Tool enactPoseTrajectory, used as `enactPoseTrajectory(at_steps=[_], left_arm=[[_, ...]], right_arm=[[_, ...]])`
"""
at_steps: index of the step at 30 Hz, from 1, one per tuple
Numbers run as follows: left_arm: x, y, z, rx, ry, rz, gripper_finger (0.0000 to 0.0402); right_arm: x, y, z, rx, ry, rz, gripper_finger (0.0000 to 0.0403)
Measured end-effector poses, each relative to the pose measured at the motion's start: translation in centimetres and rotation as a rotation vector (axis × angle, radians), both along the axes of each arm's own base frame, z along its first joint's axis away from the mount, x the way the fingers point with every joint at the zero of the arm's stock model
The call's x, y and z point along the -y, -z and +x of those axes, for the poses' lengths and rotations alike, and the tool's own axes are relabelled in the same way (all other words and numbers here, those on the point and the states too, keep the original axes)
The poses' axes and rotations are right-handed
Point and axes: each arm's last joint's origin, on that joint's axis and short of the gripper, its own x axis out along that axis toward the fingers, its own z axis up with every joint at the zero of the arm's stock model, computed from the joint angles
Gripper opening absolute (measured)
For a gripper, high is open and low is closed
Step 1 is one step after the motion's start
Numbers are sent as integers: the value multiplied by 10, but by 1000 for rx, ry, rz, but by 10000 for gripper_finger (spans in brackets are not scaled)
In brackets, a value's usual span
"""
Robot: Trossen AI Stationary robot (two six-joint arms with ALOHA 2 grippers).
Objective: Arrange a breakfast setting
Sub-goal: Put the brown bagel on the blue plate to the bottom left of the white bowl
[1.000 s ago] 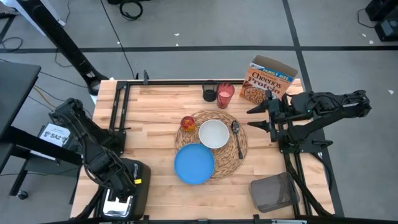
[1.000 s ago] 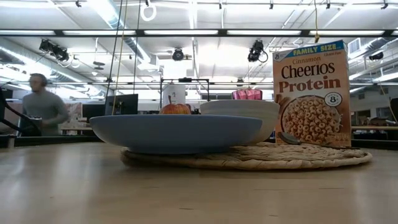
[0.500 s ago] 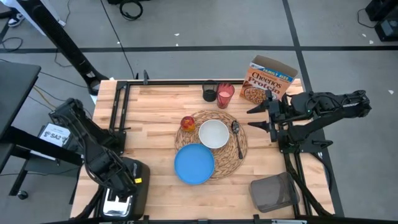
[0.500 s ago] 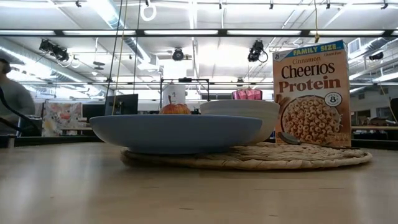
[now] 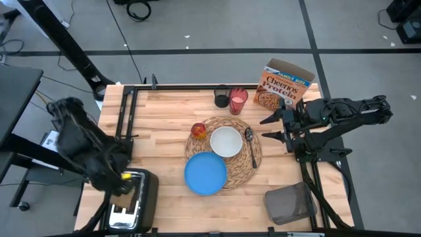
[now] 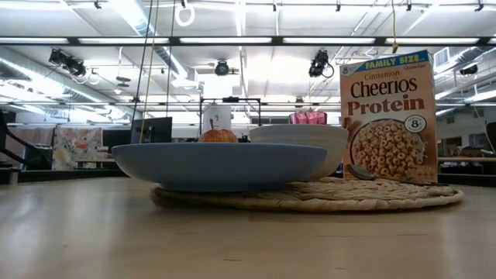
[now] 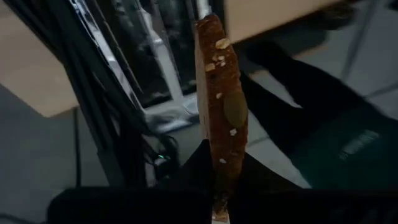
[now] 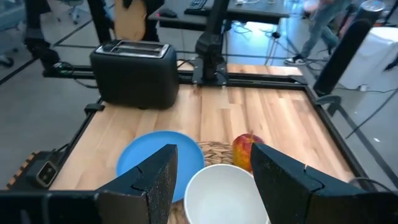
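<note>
Left gripper [image 7: 219, 186] up over the toaster [image 5: 128, 197] at the table's 7 o'clock corner, pinched shut on the toast slice [image 7: 221, 99], held on edge w/ seeded crust facing the wrist cam; seen from the right wrist cam, same slice hangs just above the toaster slots. Toast visible from overhead, just below the gripper. Right gripper [image 5: 271, 127] parked at 3 o'clock, just off the mat edge, fingers half open, nothing between them, pointing in toward the setting. Centre of table [image 5: 164, 125]: round woven straw placemat [image 5: 245, 164] carrying most of the spread. White bowl [image 5: 225, 142] mid-mat, empty. Blue plate [image 5: 205, 174] at the bowl's 7 o'clock, overlapping the mat rim, part on the wood, touching or nearly touching the bowl. Red-yellow apple [image 5: 198, 130] at the bowl's 10 o'clock, right beside it, on the mat edge. Metal spoon [image 5: 251, 146] at the bowl's 3 o'clock, lying on the mat, bowl end toward 12. Red cup [image 5: 238, 101] upright off the mat at 12 o'clock, small black holder cup [image 5: 222, 99] just beside it on its 9 o'clock side. Orange Cheerios box [image 5: 284, 84] standing at 1 o'clock near the far table edge, top flap open. Low cam: plate in front, bowl and apple behind, box tall at the mat's end.
</note>
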Motion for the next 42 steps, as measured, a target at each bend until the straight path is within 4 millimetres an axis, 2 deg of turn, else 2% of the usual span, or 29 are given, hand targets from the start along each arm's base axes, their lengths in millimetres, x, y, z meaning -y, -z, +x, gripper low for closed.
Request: enactPoseTrajectory(at_steps=[2, 5, 7, 9, 11, 14, 18, 23, 28, 33, 42], left_arm=[[-10, -13, -6, 56, -38, -2, 21], [-20, -24, -7, 224, -126, 85, 23], [-25, -24, -1, 331, -168, 194, 23], [-26, -17, 7, 359, -156, 267, 22], [-25, -2, 20, 332, -135, 316, 20], [-20, 29, 51, 359, -111, 360, 20], [-19, 70, 93, 529, -79, 378, 20], [-37, 125, 136, 592, -62, 465, 20], [-55, 155, 178, 707, -3, 539, 20], [-64, 185, 198, 650, 143, 463, 20], [-59, 211, 212, 661, 280, 409, 26]], right_arm=[[-2, 2, 5, -19, -24, 3, 210], [-6, 9, 13, -72, -79, 14, 210], [-9, 14, 17, -122, -111, 18, 210], [-12, 20, 20, -179, -129, 11, 210], [-15, 26, 22, -230, -138, -3, 210], [-19, 33, 21, -302, -127, -35, 210], [-23, 39, 15, -373, -121, -42, 206], [-28, 43, 8, -432, -131, -30, 204], [-31, 45, 5, -470, -113, 12, 204], [-35, 47, 1, -501, -112, 37, 204], [-35, 49, -7, -582, -94, 39, 205]])
